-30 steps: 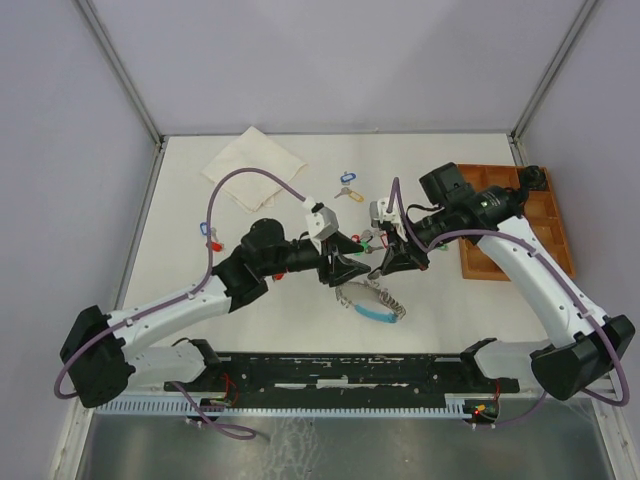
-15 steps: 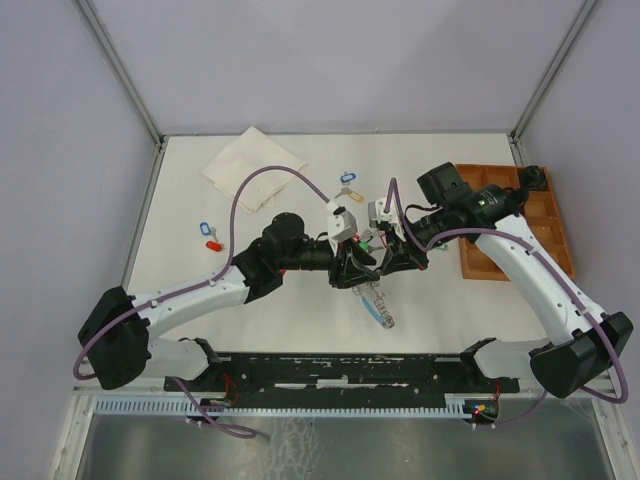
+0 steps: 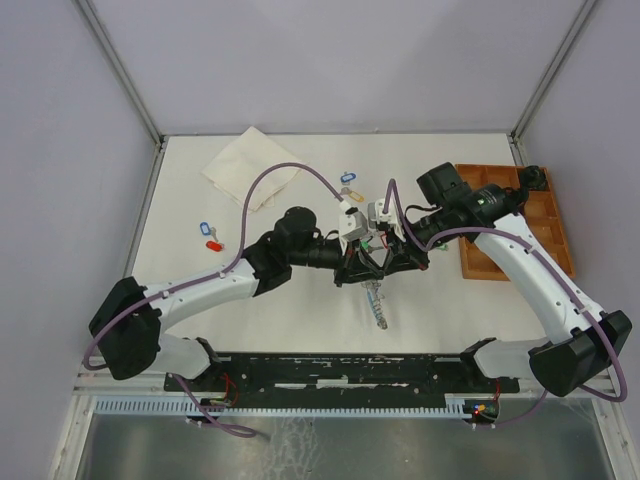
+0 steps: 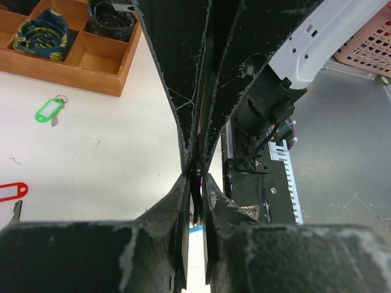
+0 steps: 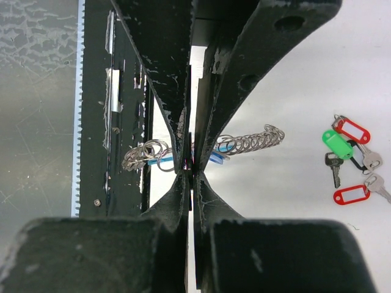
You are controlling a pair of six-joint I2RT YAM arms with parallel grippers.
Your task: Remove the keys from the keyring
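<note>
The top camera looks down from behind the arm bases over the desk (image 3: 420,310). Wrist cameras peer closely along left claw (image 4: 195,182) and right claw (image 5: 190,173), facing each other, sharing the keyring (image 5: 244,143).

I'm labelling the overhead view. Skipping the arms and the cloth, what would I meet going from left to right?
Red and blue tagged keys → blue and yellow tagged keys → keyring → tray

right gripper (image 3: 379,271) blocks centre, left table (image 3: 185,195) open
</note>
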